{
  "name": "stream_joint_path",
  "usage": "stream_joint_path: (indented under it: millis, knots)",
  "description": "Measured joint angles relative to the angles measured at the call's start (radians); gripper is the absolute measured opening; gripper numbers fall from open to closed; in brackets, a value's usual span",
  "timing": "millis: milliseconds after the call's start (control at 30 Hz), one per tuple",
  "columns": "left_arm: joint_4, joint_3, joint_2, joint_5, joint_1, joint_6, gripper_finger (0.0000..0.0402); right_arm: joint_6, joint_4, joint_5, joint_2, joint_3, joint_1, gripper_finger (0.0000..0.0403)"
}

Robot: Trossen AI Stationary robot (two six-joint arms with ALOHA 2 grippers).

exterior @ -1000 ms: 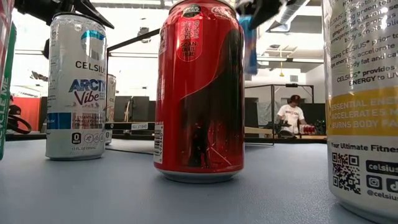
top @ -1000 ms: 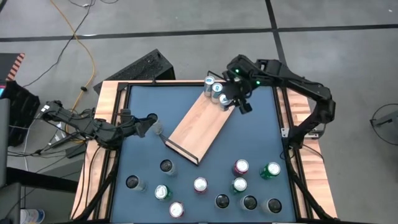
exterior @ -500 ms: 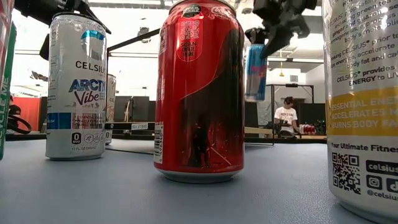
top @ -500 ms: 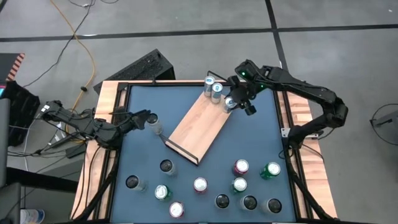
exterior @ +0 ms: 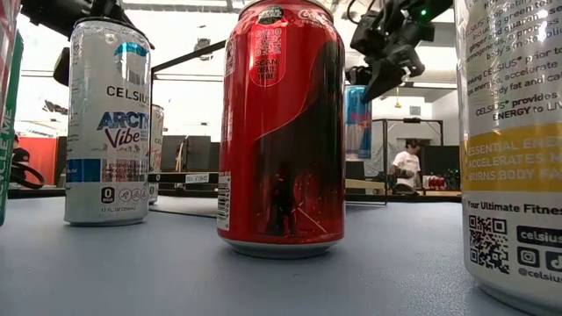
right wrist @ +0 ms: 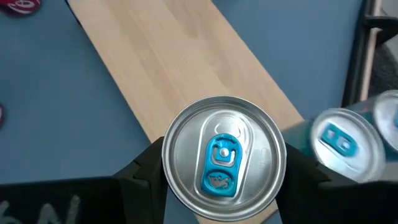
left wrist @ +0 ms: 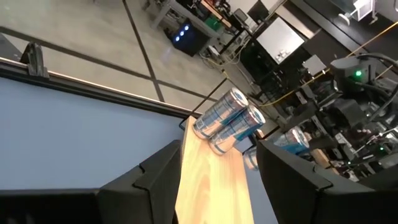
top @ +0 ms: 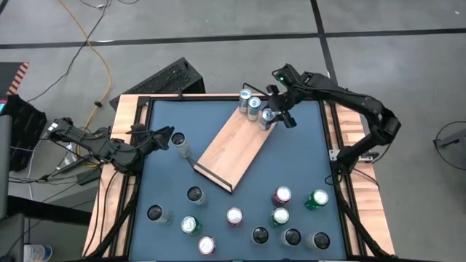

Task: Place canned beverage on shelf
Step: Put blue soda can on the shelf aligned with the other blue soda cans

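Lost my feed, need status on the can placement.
Right gripper around can at shelf far end. Two cans already there. Left gripper open, waiting at table's left.

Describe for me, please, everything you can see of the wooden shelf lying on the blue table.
The shelf is a flat rectangular board of pale, light-grained wood, lying diagonally on the blue tabletop. A dark lip with a thin black wire rail closes its near end; most of its surface is bare. At its far end stand two silver cans with blue tabs, close together. A third can is at the board's far corner, between the fingers of the right gripper; whether it rests on the wood cannot be told.
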Motion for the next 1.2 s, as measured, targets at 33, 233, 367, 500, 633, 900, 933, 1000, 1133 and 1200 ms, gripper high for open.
stream_joint_path:
  millis: [33, 233, 367, 500, 633, 900, 933, 1000, 1133, 1200]
  knots:
    - [-0.004, 0.0, 0.0, 0.0, 0.0, 0.0, 0.0194, 0.0, 0.001, -0.002, 0.007, 0.0, -0.003, 0.021]
    - [-0.016, 0.0, 0.0, -0.002, 0.0, 0.001, 0.0194, 0.001, 0.004, 0.012, 0.012, 0.0, -0.019, 0.021]
    - [-0.023, 0.0, 0.0, -0.002, 0.0, 0.0, 0.0194, 0.001, -0.002, 0.036, 0.012, 0.0, -0.033, 0.021]
    - [-0.024, 0.0, 0.0, -0.002, 0.0, -0.001, 0.0194, 0.001, 0.004, 0.041, 0.012, 0.0, -0.042, 0.021]
    - [-0.024, 0.0, 0.0, -0.002, 0.0, -0.002, 0.0194, 0.001, 0.041, 0.045, 0.011, -0.048, -0.044, 0.021]
    - [-0.024, 0.0, 0.0, -0.003, 0.0, -0.005, 0.0194, 0.002, 0.098, 0.078, 0.011, -0.082, -0.042, 0.0212]
    - [-0.024, 0.0, 0.0, -0.003, 0.0, -0.005, 0.0194, 0.002, 0.095, 0.079, 0.011, -0.082, -0.042, 0.0214]
    - [-0.024, 0.0, 0.0, -0.003, 0.0, -0.006, 0.0194, 0.004, 0.089, 0.078, 0.011, -0.082, -0.042, 0.0218]
    - [-0.024, 0.0, 0.0, -0.003, 0.0, -0.006, 0.0194, 0.029, 0.091, 0.076, 0.011, -0.082, -0.042, 0.0229]
    - [-0.025, 0.0, 0.0, -0.003, 0.0, -0.006, 0.0194, 0.036, 0.104, 0.075, 0.011, -0.082, -0.042, 0.0234]
